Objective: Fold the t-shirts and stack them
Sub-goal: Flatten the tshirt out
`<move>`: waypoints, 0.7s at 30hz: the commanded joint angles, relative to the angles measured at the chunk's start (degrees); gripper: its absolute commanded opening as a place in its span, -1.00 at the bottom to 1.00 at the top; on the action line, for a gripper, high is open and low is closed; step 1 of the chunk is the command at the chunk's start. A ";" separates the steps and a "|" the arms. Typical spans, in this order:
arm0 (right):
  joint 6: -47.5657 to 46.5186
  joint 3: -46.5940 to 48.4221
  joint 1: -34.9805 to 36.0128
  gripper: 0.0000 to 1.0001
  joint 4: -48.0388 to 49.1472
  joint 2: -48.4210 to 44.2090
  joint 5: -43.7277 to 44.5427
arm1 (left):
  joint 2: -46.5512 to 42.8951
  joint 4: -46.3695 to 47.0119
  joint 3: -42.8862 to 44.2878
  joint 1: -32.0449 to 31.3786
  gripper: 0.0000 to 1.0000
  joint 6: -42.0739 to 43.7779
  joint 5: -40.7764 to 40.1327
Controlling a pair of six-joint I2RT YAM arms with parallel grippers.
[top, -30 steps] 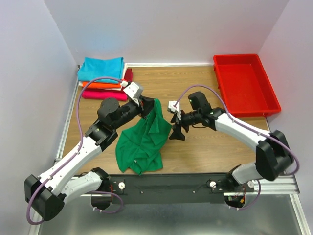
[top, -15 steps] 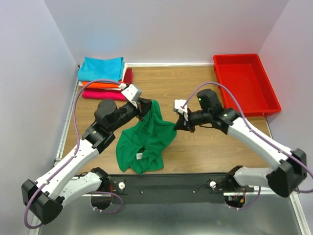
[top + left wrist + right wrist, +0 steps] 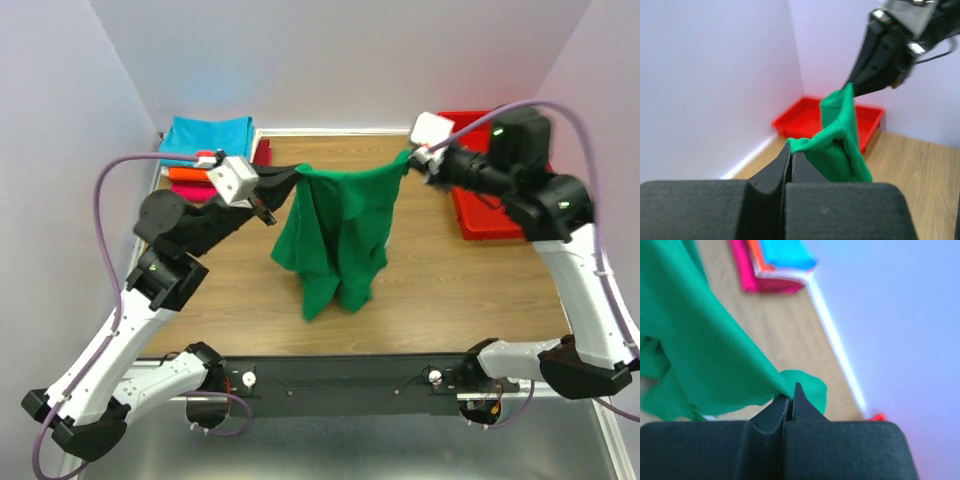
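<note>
A green t-shirt (image 3: 338,235) hangs in the air over the middle of the table, stretched between both arms. My left gripper (image 3: 288,179) is shut on its left top corner, and the cloth (image 3: 840,145) runs out from the pinched tips (image 3: 791,150). My right gripper (image 3: 413,160) is shut on the right top corner; green fabric (image 3: 700,350) leaves its closed tips (image 3: 791,397). The shirt's lower part droops in loose folds above the wood. A stack of folded t-shirts (image 3: 208,150), turquoise on top with orange and magenta below, lies at the back left (image 3: 775,267).
A red plastic tray (image 3: 500,215) stands at the back right, partly behind my right arm, and shows in the left wrist view (image 3: 807,120). White walls close in the table on three sides. A black rail (image 3: 340,375) runs along the near edge.
Both arms have risen and drawn apart, lifting the green shirt off the table and stretching its top edge. My right gripper, open a second ago, has closed on the shirt.
</note>
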 commanded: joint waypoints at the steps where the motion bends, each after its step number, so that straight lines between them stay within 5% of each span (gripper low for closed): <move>1: -0.54 14.86 -5.82 -0.99 -7.34 -0.76 -9.44 | -1.28 2.22 8.05 -0.09 -1.00 1.65 10.28; 10: 2.53 28.35 -14.38 -0.99 -11.48 -5.61 -24.43 | -0.49 9.07 14.83 -2.81 -1.00 -12.68 25.85; 16: 7.27 30.03 -14.64 -0.99 -8.33 -3.59 -13.82 | 1.01 10.74 14.41 -4.05 -1.00 -12.00 24.99; 21: 11.75 19.08 -14.64 -0.99 1.94 0.98 -1.06 | 1.18 12.67 2.56 -2.82 -1.00 -8.55 13.04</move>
